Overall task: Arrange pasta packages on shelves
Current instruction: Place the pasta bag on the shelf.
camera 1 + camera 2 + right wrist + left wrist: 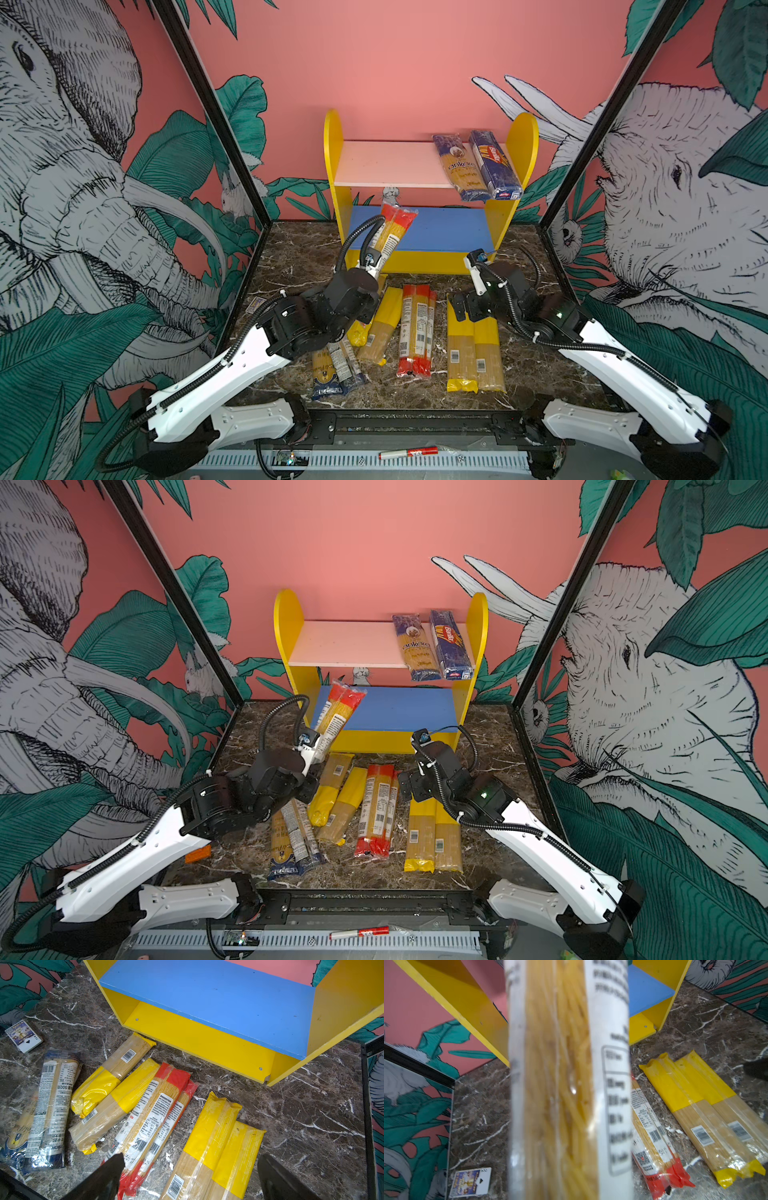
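Spaghetti in a clear red-ended pack point(395, 232) is clamped in the left gripper point(376, 266), whose fingers are closed on its lower part. The pack tilts up and away, its red far end over the left front of the blue lower board point(440, 228) of the shelves point(332, 137). In the left wrist view its white label point(610, 1064) is too blurred to read. At the right end of the pale pink upper board point(390, 164) lie a dark blue pack reading "ankara" point(461, 166) and, just beside it, a blue Barilla box point(494, 164). The right gripper point(192, 1157) hangs over the marble table point(540, 365) with its fingers point(108, 1176) wide apart and nothing between them. On the table lie two red-ended packs with barcodes point(153, 1113), a half-yellow pair point(218, 1142) on one side, and two more half-yellow packs point(112, 1093) on the other. At the front left lie dark blue packs point(52, 1105), one printed "500". Near them sits a playing-card box point(22, 1035) showing a spade and "2". A red-and-white marker point(409, 452) lies on the front rail.
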